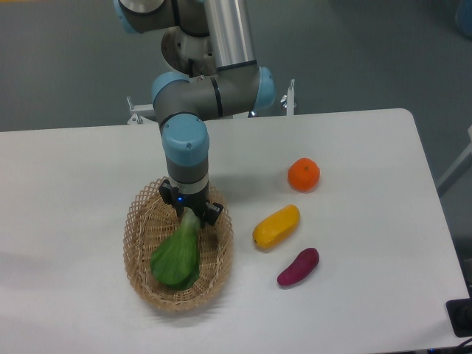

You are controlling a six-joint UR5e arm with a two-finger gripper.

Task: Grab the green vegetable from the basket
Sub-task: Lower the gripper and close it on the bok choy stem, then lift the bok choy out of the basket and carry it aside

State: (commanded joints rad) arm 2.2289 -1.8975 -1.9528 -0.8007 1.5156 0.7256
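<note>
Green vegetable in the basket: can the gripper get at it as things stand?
Probably yes. The gripper sits right over the pale stalk end of the green vegetable in the basket, and nothing covers the stalk. Whether the jaws have closed on it cannot be told.
</note>
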